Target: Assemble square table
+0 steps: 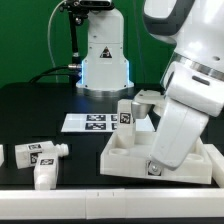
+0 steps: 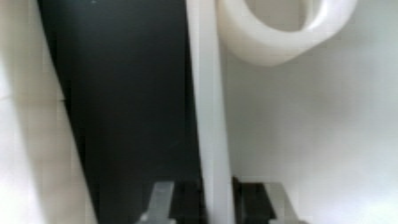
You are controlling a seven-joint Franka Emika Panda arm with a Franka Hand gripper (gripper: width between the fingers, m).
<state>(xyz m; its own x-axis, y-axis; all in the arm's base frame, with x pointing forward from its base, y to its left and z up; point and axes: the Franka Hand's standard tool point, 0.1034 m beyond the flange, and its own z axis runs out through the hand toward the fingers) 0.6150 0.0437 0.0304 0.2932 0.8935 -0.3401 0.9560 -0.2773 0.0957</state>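
The square table's white slab (image 1: 122,160) lies at the front of the exterior view's right, raised rim up. My gripper (image 1: 152,163) reaches down onto its front part. In the wrist view my gripper (image 2: 214,203) is shut on the slab's thin upright rim (image 2: 210,100), one dark finger (image 2: 164,200) on each side. A rounded white part (image 2: 276,35) shows beyond the rim. One tagged leg (image 1: 127,112) stands upright at the slab's back corner. Two legs (image 1: 38,152) (image 1: 47,173) lie on the black table at the exterior view's left.
The marker board (image 1: 88,122) lies flat behind the slab. A white domed unit (image 1: 103,60) with a black stand rises at the back. Another white piece (image 1: 2,155) shows at the exterior view's left edge. My arm's bulky white links (image 1: 190,90) hang over the slab's right half.
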